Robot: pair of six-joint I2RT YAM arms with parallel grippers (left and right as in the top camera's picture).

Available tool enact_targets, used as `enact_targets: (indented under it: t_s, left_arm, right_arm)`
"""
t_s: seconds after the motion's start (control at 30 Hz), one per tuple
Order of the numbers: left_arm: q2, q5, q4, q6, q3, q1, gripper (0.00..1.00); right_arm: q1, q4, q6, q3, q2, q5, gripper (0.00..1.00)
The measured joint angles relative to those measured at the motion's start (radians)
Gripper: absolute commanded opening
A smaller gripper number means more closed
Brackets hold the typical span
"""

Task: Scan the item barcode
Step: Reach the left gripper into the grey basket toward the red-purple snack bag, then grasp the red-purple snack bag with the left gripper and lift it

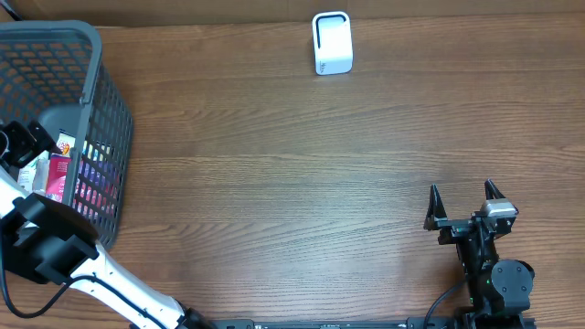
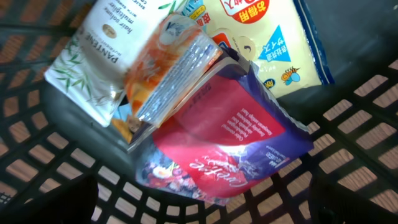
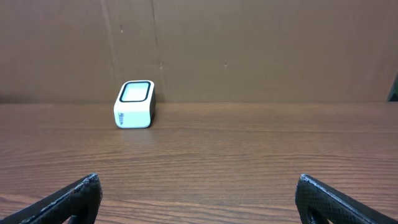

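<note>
Several packets lie in the grey mesh basket (image 1: 108,87) at the table's left edge: a white Pantene sachet (image 2: 99,46), an orange and foil packet (image 2: 171,65), a red and purple pouch (image 2: 230,140) and a yellow bag (image 2: 267,34). No barcode shows on any of them. My left gripper (image 1: 23,151) hangs inside the basket just over them, open (image 2: 202,211), and holds nothing. The white barcode scanner (image 1: 332,43) stands at the far middle of the table (image 3: 135,104). Near the front right, my right gripper (image 1: 462,194) is open and empty (image 3: 198,190).
The basket's mesh wall (image 2: 348,112) closes round the packets and my left gripper. A brown cardboard wall (image 3: 249,43) runs behind the scanner. Bare wood tabletop (image 1: 302,174) lies between basket, scanner and right arm.
</note>
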Motion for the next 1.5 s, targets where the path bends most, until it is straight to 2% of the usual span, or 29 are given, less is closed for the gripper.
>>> enact_targets:
  t_s: [0.57,0.67,0.73,0.8,0.93,1.0,1.1,1.17,1.5]
  left_arm:
    - [0.001,-0.005,0.151,0.019,-0.25,-0.027,1.0]
    - [0.001,-0.016,0.188,0.019,-0.276,-0.027,0.95]
    - [0.001,-0.016,0.211,0.022,-0.291,-0.027,0.89]
    - [0.001,-0.015,0.226,0.024,-0.303,-0.027,0.76]
    - [0.001,-0.013,0.241,0.039,-0.326,-0.027,0.61]
    - [0.001,-0.011,0.246,0.043,-0.338,-0.027,0.47]
    - [0.0,-0.008,0.247,0.042,-0.349,-0.027,0.18]
    - [-0.002,-0.009,0.242,0.046,-0.349,-0.027,0.04]
    - [-0.004,-0.02,0.2,0.048,-0.326,-0.027,0.04]
  right_arm:
    - [0.0,0.0,0.0,0.0,0.0,0.0,1.0]
    - [0.0,0.0,0.0,0.0,0.0,0.0,1.0]
    - [0.0,0.0,0.0,0.0,0.0,0.0,1.0]
    - [0.0,0.001,0.001,0.0,0.0,0.0,1.0]
    - [0.0,0.0,0.0,0.0,0.0,0.0,1.0]
    - [0.0,0.0,0.0,0.0,0.0,0.0,1.0]
    - [0.0,0.0,0.0,0.0,0.0,0.0,1.0]
    - [0.0,0.0,0.0,0.0,0.0,0.0,1.0]
    - [0.0,0.0,0.0,0.0,0.0,0.0,1.0]
